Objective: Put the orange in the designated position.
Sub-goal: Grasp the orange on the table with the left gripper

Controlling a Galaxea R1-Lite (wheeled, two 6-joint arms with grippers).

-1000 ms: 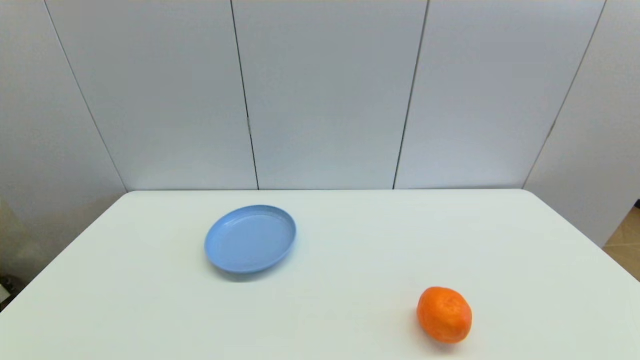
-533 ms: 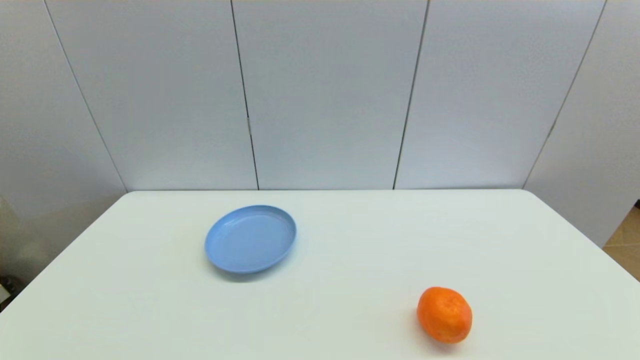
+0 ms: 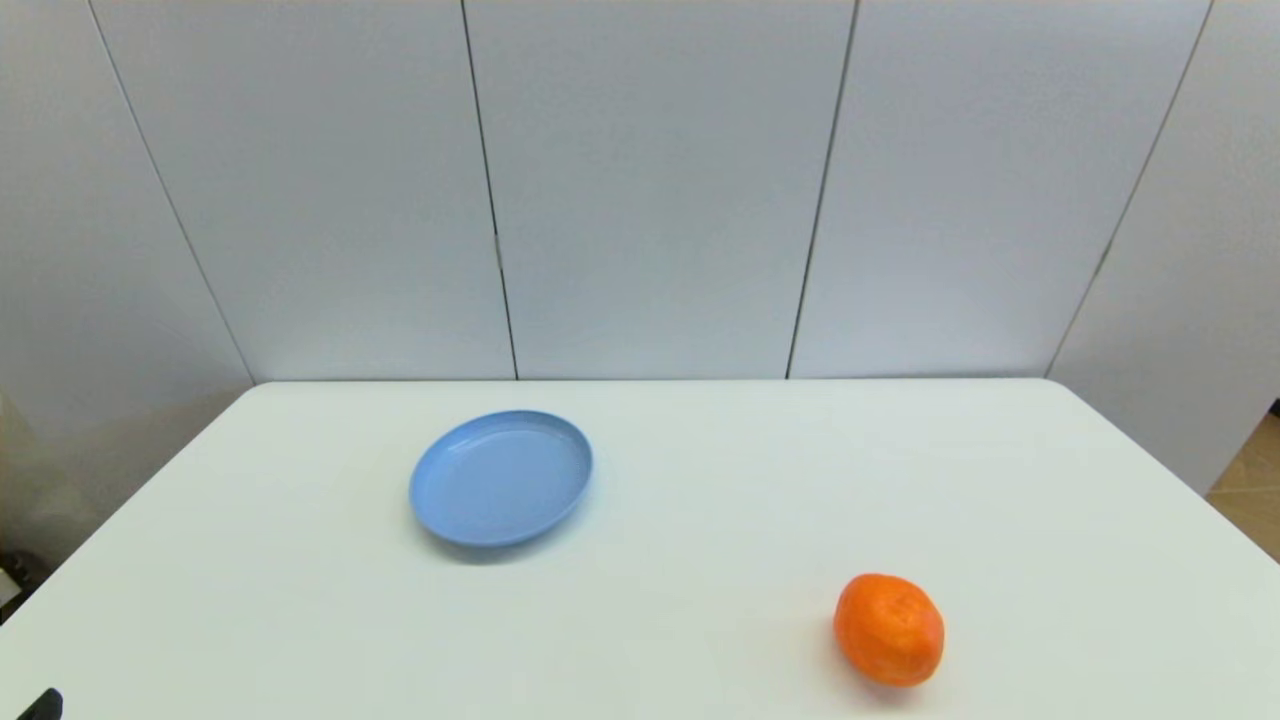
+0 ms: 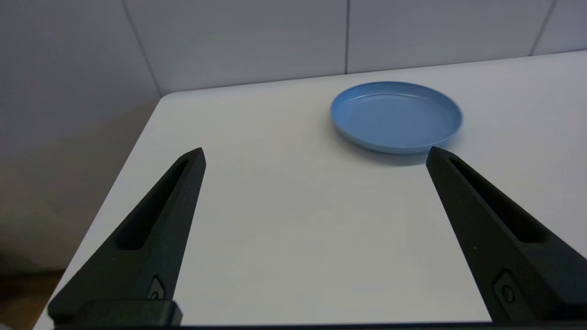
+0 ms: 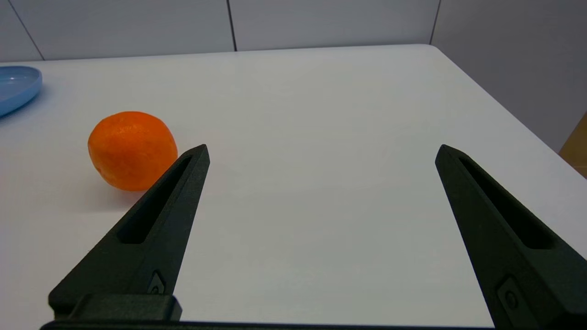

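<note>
The orange lies on the white table at the near right, with nothing touching it. In the right wrist view the orange sits just outside one finger of my right gripper, which is open and holds nothing. My left gripper hangs open and empty over the table's near left part, and only a black tip of it shows in the head view. No mark on the tabletop shows the designated position.
A round light-blue plate lies empty left of centre, ahead of the left gripper. Grey wall panels stand behind the table. The table's right edge runs close beside the right gripper.
A black tip of the left gripper has come into the head view at the bottom left corner. The orange and the plate have not moved.
</note>
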